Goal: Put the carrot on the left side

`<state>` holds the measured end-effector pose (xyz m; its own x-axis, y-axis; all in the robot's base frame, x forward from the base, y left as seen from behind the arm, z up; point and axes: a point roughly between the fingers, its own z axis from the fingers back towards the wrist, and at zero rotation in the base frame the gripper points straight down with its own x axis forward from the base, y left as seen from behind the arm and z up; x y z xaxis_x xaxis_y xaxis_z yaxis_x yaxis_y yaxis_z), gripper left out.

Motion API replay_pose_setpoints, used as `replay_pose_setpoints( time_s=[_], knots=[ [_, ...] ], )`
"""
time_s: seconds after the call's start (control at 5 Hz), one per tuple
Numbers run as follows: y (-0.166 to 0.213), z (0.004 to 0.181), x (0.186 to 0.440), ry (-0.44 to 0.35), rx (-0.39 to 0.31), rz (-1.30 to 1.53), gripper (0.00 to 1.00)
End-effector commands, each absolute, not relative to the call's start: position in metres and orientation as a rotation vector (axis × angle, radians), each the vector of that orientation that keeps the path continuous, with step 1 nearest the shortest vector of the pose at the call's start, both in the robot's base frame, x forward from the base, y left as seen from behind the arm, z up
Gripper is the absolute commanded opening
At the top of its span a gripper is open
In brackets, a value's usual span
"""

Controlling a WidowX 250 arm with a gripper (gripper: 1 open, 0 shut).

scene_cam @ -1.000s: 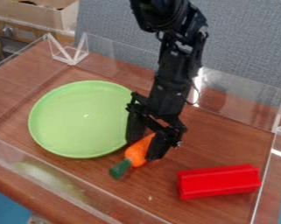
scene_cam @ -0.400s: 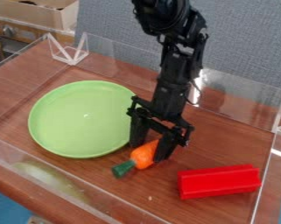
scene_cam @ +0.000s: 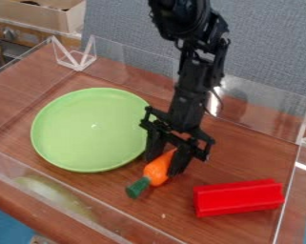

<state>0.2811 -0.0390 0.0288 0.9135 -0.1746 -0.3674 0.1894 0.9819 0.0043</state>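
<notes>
The small orange carrot [scene_cam: 154, 173] lies tilted on the wooden table just off the right rim of the green plate [scene_cam: 79, 129]. Its dark green stub points down-left toward the front. My black gripper [scene_cam: 168, 162] comes down steeply from above. Its two fingers press against the carrot's thick upper end, one on each side. The part of the carrot between the fingers is hidden. The carrot still rests on the table.
A red rectangular block [scene_cam: 239, 197] lies to the right of the carrot near the front right. Clear plastic walls [scene_cam: 263, 95] surround the table. A white wire triangle [scene_cam: 77, 55] stands at the back left.
The fingers spread wide around the carrot, then closed on it again. The carrot shifted slightly to the right and toward the front.
</notes>
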Motion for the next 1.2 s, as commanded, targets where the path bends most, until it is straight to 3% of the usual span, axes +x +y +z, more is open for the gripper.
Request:
replay_pose_setpoints(
  time_s=[0.0,0.4,1.0],
  knots=[
    [-0.044,0.032,0.279,0.33,0.053,-0.244,0.0],
    [-0.024,0.047,0.282,0.325,0.062,-0.213,0.0],
    [-0.015,0.081,0.258,0.292,0.01,-0.174,0.0]
  ],
)
